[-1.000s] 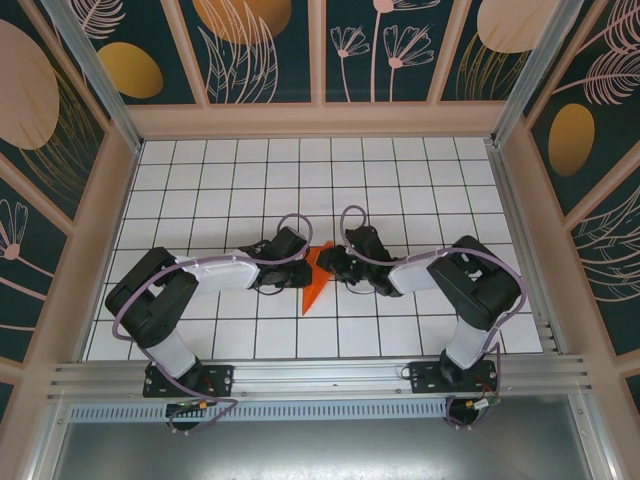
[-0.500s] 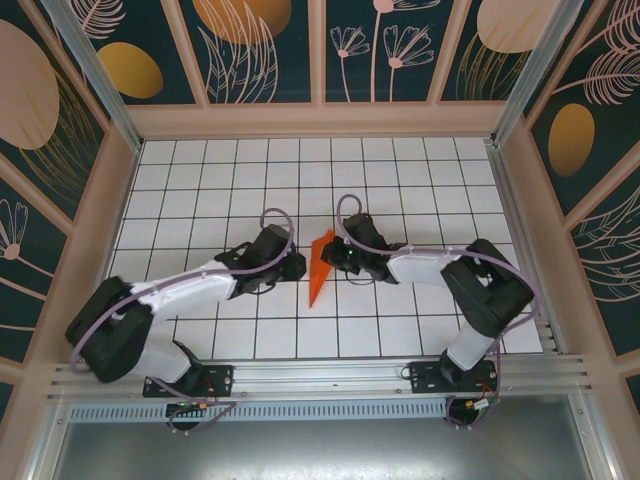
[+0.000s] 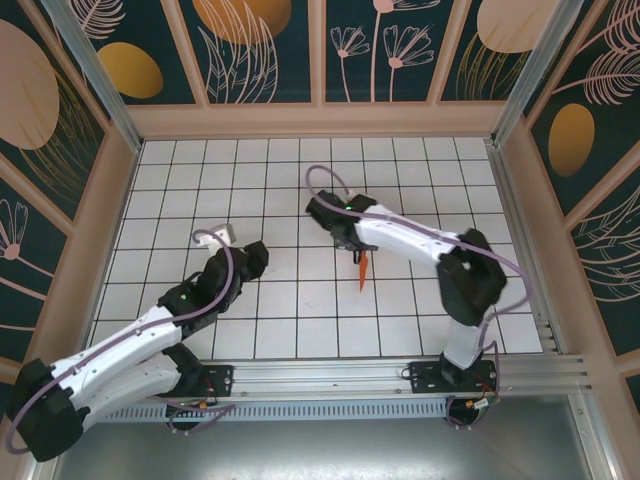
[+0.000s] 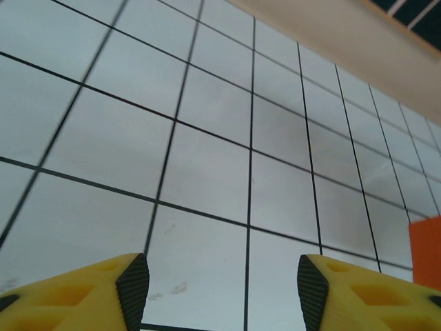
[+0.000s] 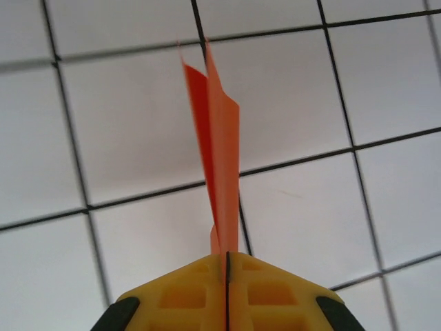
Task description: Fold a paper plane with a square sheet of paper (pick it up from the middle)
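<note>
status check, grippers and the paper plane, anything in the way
Right gripper shut on the paper plane, pinched at one end. Left gripper open, holding nothing, well left of the plane. Nothing seen blocking either arm.

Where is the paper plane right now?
Top view: just right of the table's centre, the plane sticks out from the right pincer, whose fingers are shut on its end.

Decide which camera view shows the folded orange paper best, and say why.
The right wrist view: the paper stands close, pinched in the shut right gripper, with both folded layers visible. The top view shows the paper as a small sliver by that gripper. The left wrist view catches it as an orange patch cut off at its right edge.
</note>
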You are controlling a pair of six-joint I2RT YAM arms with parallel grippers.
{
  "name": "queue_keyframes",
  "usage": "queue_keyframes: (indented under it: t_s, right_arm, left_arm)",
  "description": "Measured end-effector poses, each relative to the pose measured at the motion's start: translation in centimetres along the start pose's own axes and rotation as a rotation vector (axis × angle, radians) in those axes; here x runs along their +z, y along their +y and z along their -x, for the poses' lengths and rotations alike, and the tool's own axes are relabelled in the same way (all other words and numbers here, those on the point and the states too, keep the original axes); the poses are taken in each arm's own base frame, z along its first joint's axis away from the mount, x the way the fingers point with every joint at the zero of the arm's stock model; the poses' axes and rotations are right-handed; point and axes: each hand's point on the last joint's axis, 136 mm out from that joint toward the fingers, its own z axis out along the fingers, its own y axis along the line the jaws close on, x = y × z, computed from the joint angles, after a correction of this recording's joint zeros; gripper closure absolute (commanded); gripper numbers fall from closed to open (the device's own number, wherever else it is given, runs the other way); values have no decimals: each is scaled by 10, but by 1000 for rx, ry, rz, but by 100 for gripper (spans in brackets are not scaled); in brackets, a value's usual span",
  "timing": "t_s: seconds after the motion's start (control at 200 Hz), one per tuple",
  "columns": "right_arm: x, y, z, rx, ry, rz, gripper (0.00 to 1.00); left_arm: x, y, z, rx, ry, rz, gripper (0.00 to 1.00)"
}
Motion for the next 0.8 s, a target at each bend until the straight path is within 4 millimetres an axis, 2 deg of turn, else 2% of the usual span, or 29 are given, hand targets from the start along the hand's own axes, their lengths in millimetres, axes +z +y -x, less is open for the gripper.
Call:
queue_keyframes:
  t_s: [0.11,0.255,0.31,0.365,0.415,0.52,0.61,0.716,0.801]
  right_arm:
    - [14,31,-17,-132,25,-68,85]
    - [31,85,-39,-225,70,-17,77]
    - [35,101,-45,-240,89,22,71]
    - [38,116,-51,-240,114,76,62]
    - [38,121,-52,-243,120,98,54]
    - [27,141,-46,-195,125,240,41]
    - [5,148,-43,-152,107,391,34]
    - [-33,137,-32,-79,63,568,31]
    - [-60,118,-16,12,12,719,37]
  left_arm:
    - [-9,9,9,-46,-56,6,38]
    - [-19,19,16,-96,-105,9,38]
    - [-21,21,18,-106,-114,11,38]
    - [-22,23,18,-111,-120,15,38]
    - [-23,25,19,-114,-123,19,38]
    - [-22,26,18,-114,-120,24,38]
    - [-20,27,15,-107,-112,33,37]
    - [-16,28,9,-93,-91,44,35]
    - [-11,27,2,-80,-61,47,33]
